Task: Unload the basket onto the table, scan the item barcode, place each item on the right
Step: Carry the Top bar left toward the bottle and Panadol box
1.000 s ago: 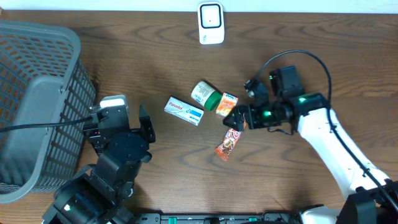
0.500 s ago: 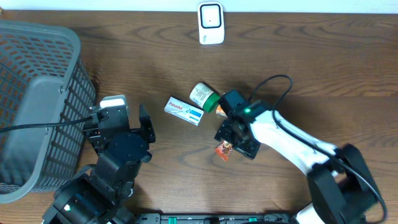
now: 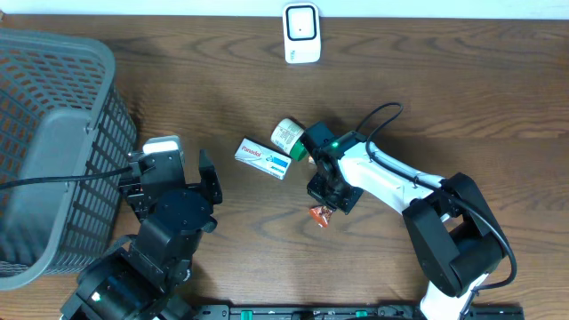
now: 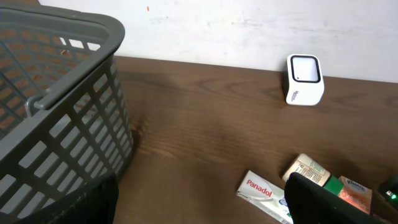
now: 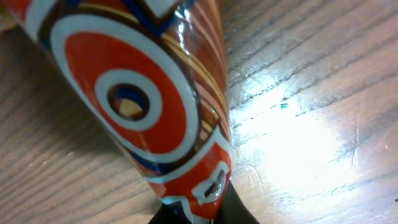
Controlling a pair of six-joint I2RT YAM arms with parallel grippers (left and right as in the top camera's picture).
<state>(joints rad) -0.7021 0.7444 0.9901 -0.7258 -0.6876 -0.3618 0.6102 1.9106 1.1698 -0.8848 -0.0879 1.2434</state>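
A glossy red snack packet [image 5: 143,93] with white and blue rings fills the right wrist view; its barcode does not show. My right gripper [image 3: 327,197] is shut on the packet's end, with its dark fingertips [image 5: 239,211] pinching the sealed edge just above the wood. From overhead only the packet's lower end [image 3: 320,214] shows below the gripper. The white scanner [image 3: 301,33] stands at the table's far edge. My left gripper [image 4: 205,210] is open and holds nothing, high at the left beside the basket.
A grey mesh basket [image 3: 53,151] fills the left side. A white Panadol box [image 3: 264,158] and a green-capped bottle [image 3: 289,135] lie just left of the right gripper. The right arm [image 3: 391,182] stretches across the table's middle right.
The right arm swung left and down over the snack packet, and its jaws went from open to shut on it. The left arm has not moved.
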